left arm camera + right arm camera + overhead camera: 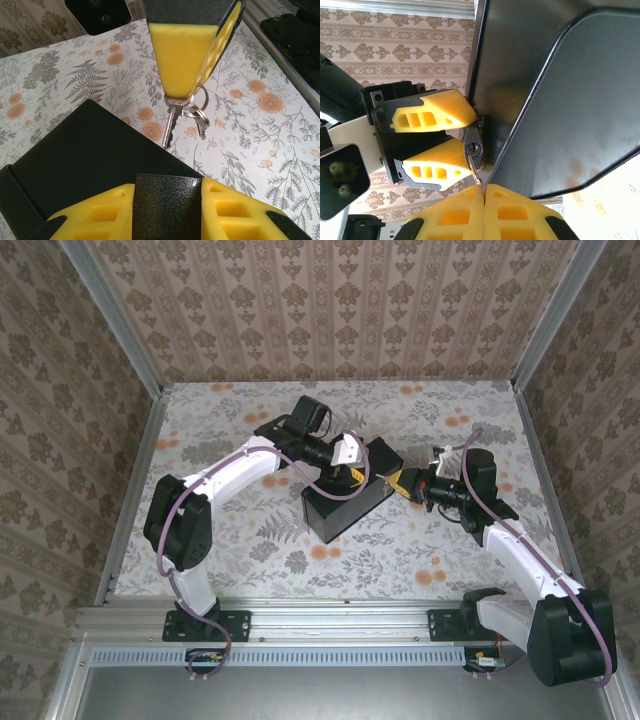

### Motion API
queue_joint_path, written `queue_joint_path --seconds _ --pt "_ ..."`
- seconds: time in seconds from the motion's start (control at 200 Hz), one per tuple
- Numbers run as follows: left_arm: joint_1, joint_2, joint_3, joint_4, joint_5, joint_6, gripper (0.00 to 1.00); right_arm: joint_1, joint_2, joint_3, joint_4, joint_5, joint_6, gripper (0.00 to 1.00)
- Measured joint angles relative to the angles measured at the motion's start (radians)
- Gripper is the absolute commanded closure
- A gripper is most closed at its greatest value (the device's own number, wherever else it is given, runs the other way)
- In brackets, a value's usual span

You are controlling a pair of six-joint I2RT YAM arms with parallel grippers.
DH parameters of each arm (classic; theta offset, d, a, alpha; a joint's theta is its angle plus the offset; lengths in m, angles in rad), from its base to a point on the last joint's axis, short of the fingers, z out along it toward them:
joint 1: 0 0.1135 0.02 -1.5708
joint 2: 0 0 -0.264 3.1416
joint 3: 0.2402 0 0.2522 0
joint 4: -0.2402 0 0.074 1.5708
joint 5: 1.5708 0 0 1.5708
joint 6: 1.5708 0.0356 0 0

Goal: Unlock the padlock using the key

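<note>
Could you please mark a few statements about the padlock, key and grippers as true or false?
1. The left gripper clamps the padlock. True.
2. The right jaws are open and empty. False: the right gripper is shut on the key.
3. A second key hangs from the ring. True.
4. The box is white. False: the box is black.
5. The padlock lies loose on the table. False: the left gripper holds it.

padlock (473, 148): mostly hidden (between left jaws) | key (170, 129): head buried in right jaws
</note>
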Motion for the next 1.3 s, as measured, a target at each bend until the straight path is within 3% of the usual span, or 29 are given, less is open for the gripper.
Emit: queue_joint_path --seconds 1.3 --pt "0.0 -0.002 -0.004 0.004 0.002 0.0 0.74 0.037 0.039 0.0 0.028 -0.008 0.0 1.0"
